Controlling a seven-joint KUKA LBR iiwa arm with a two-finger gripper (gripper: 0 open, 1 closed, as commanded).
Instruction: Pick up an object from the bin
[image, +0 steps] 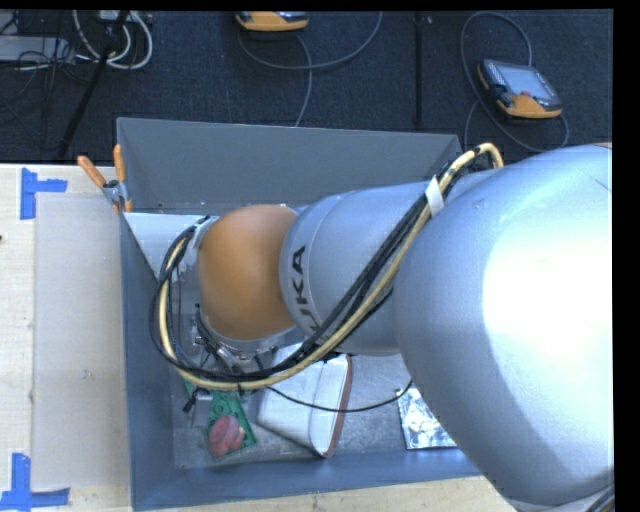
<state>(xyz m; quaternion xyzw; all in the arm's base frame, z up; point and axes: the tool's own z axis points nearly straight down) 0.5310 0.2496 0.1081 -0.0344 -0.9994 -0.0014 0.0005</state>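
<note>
- The arm (500, 300) comes into the bin (280, 160) from the right and bends down toward its near-left part. This places the wrist, with its orange cover (245, 270), above the few things that lie there.
- The pincer (225, 365) hangs low under that cover, close to the bin floor. The cover and a loop of cables (262, 378) hide its working end, so I cannot tell whether it is released or clenched, nor whether anything is in it.
- Nearest to it is a green packet (228, 430), flat on the floor by the near-left corner and just below the pincer in the view. I judge this to be the likely thing to pick, though no grasp shows.
- The green packet is small, thin and roughly rectangular, with a pinkish-red rounded shape on its face. Its upper edge runs under the cables.
- Lying flat, it offers little to take hold of. A grip would probably have to catch an edge.
- Just to its right, a white box (300, 408) with a brown rim lies tilted. A shiny foil packet (425, 422) lies further right, partly under the arm.
</note>
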